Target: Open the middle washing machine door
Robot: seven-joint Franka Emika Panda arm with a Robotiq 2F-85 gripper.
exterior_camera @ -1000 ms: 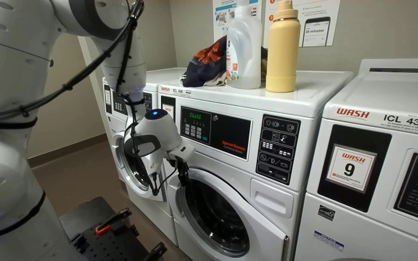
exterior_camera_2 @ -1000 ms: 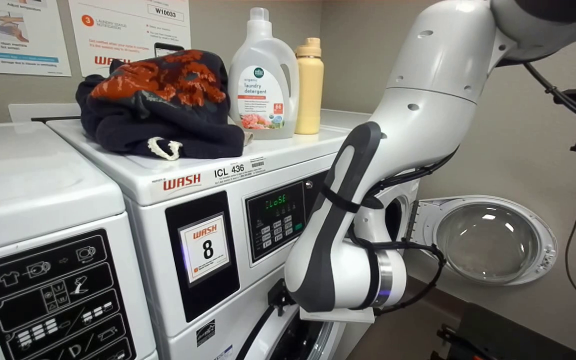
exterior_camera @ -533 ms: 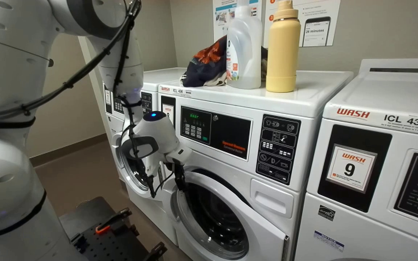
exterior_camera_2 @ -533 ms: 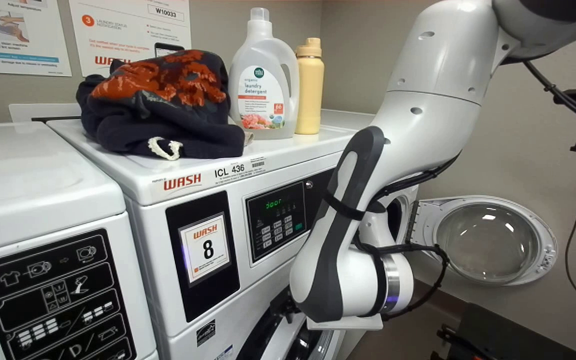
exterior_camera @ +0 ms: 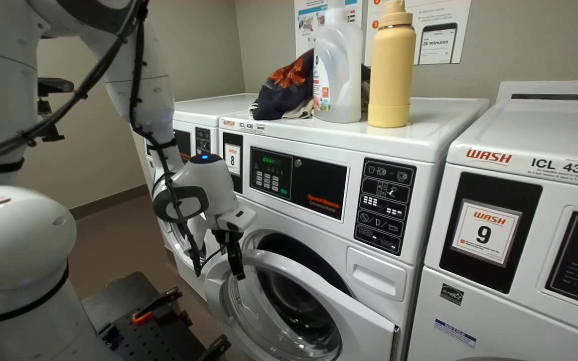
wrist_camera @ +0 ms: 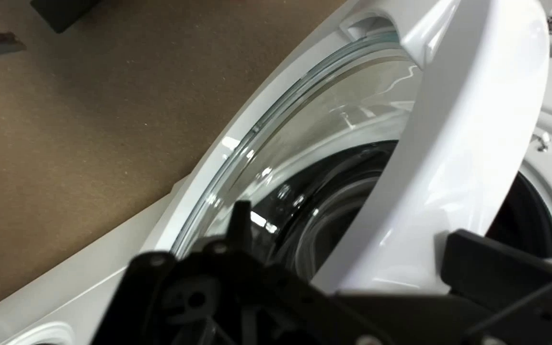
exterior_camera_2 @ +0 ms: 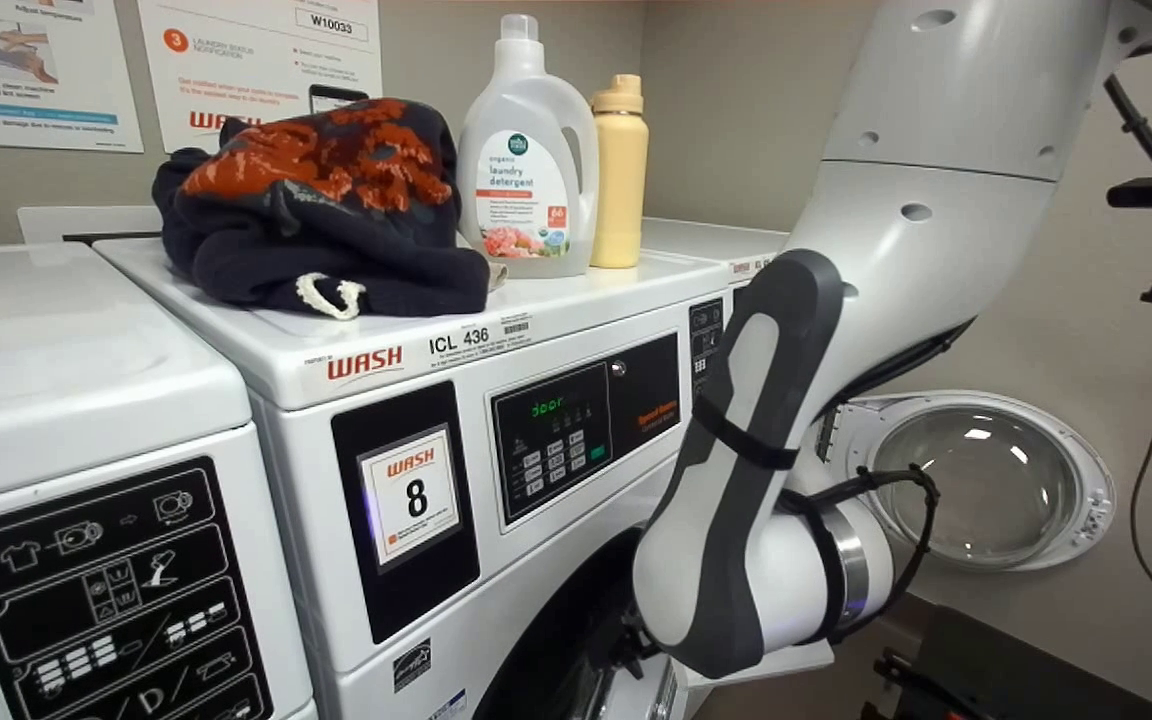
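Beige-grey walls (exterior_camera: 540,45) and a brown floor (exterior_camera: 113,240) were shown in a laundry room. In an exterior view, to the left of the gripper (wrist_camera: 345,229), the edge of the scene was filled by the white robot arm (exterior_camera: 13,240), which was bent so that the gripper was pointed downward. Below and to the gripper's left, a black perforated platform (exterior_camera: 148,336) was placed. Behind the gripper, a left-hand washer (exterior_camera: 208,106) was partly covered by the arm. Right at the gripper, the middle washing machine door (exterior_camera: 294,306) was seen ajar, hinged on the side to the gripper's right, with a dark gap exposed behind its rim. In the wrist view, the fingers (wrist_camera: 477,263) were spread apart with the rim between them: one was placed over the glass, the other on the machine side. Whether the rim was touched by either could not be told. To the gripper's upper right, the word "door" was lit in green on a black control panel (exterior_camera: 319,175). Higher still, on the machine's top (exterior_camera: 444,115), a dark, orange-patterned cloth (exterior_camera: 279,95), a laundry detergent bottle (exterior_camera: 339,85) and a yellow bottle (exterior_camera: 392,75) were set, with posters (exterior_camera: 442,30) fixed to the wall behind. Farthest to the gripper's right, a washer marked "WASH 9" (exterior_camera: 520,316) was seen.
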